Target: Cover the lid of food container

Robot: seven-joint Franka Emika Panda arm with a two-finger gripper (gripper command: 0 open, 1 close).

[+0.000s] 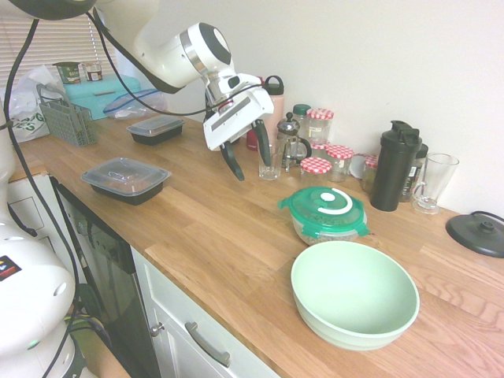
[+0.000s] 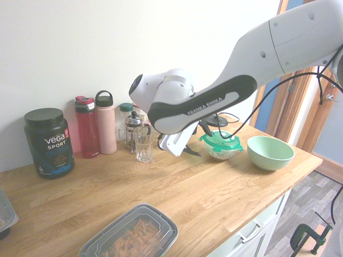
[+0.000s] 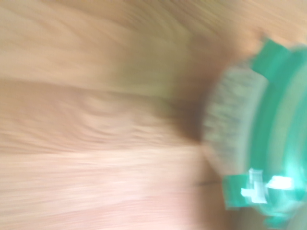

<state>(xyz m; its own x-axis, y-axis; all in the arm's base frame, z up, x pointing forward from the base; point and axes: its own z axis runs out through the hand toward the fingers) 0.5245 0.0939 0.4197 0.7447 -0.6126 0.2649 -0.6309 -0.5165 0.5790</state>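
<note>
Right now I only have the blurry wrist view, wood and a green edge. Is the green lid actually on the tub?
Observer: Yes, the round translucent green lid sits on the small clear food container.
Operator: Am I holding anything?
Observer: No. The fingers are open and empty, up off the counter beside the container.
Operator: What's close by?
Observer: A larger mint-green bowl stands next to the container, on the side away from the gripper.
Operator: Anything else?
Observer: A small drinking glass stands near the gripper, by the jars along the wall.

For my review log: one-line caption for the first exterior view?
Green lid sits on the food container; open gripper hangs apart above the counter.
</note>
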